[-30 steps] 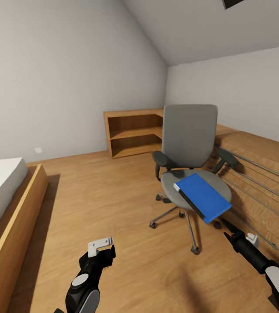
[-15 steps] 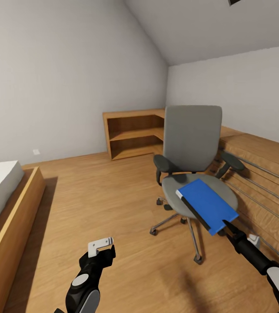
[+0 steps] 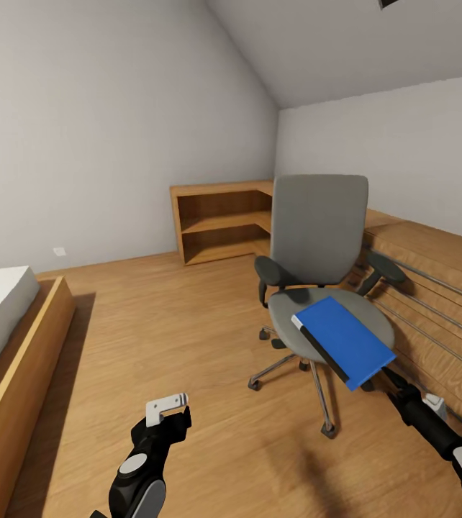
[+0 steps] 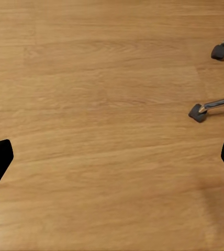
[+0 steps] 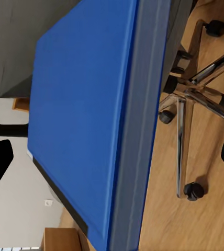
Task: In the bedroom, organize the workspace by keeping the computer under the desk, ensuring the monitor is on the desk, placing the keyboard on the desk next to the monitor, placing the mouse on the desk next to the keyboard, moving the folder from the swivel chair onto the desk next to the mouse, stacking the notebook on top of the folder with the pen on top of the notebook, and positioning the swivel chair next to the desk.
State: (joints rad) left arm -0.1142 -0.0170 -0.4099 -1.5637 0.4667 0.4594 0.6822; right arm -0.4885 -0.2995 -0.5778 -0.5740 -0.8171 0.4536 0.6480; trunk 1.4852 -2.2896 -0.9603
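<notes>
The swivel chair, with grey seat and back, stands on the wood floor right of centre. The bright blue folder lies on its seat and overhangs the front edge, and a dark strip runs along its left side. My right gripper hovers just off the folder's near corner. In the right wrist view the folder spreads wide between the open fingers of this gripper, apart from both tips. My left gripper hangs low over bare floor, and the left wrist view shows it open and holding nothing.
A low wooden bed with a white mattress lines the left side. An open wooden shelf unit fills the far corner. A light-wood cabinet with long silver rails stands right behind the chair. The chair's casters sit near my left gripper.
The view moved slightly closer to the chair a second ago, then held. Since half a second ago my right gripper has pulled back a little from the folder's near corner. The left arm has stayed still.
</notes>
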